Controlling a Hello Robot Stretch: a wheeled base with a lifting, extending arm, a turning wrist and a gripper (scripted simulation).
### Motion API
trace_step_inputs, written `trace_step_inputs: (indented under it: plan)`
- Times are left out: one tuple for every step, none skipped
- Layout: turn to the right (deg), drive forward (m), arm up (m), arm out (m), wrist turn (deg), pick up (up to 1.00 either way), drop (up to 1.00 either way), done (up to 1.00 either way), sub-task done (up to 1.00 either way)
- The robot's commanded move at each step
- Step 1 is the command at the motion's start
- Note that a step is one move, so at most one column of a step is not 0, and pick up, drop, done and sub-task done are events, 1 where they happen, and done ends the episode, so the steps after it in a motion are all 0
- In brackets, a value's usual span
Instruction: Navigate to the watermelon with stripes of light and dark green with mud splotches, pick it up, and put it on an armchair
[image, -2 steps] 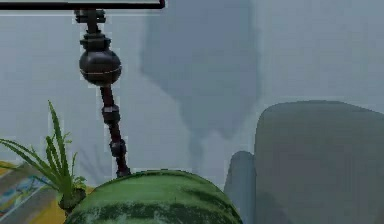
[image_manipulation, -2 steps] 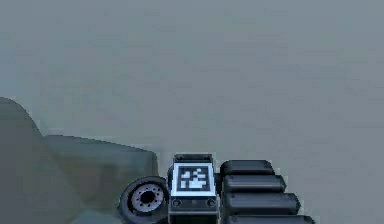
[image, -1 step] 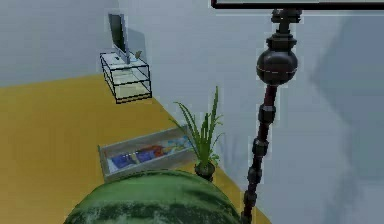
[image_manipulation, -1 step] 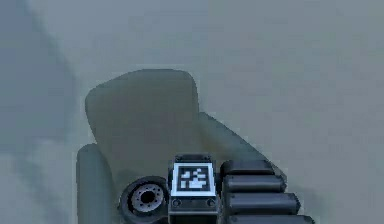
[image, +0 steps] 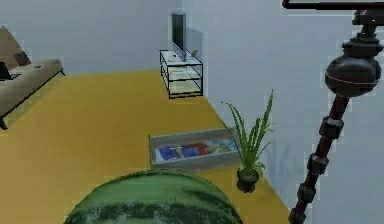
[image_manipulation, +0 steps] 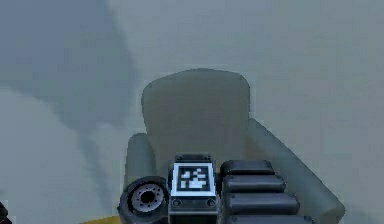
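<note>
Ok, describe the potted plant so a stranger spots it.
From the glass TV stand in the far corner, come nearer along the wall. The potted plant stands beside a framed picture on the floor; it alone has thin green leaves.

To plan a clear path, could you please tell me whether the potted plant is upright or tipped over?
Upright: the potted plant stands on its base, with its leaves rising upward.

Sofa (image: 25, 78), television stand (image: 182, 76), potted plant (image: 250, 140)
</note>
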Motion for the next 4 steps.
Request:
trace_step_inputs:
  plan:
    - [0.0,0.00,0.00,0.30,0.0,0.00,0.00,0.00,0.00]
    - [0.0,0.00,0.00,0.00,45.0,0.00,0.00,0.00,0.00]
    - [0.0,0.00,0.00,0.00,45.0,0.00,0.00,0.00,0.00]
    - [0.0,0.00,0.00,0.00,45.0,0.00,0.00,0.00,0.00]
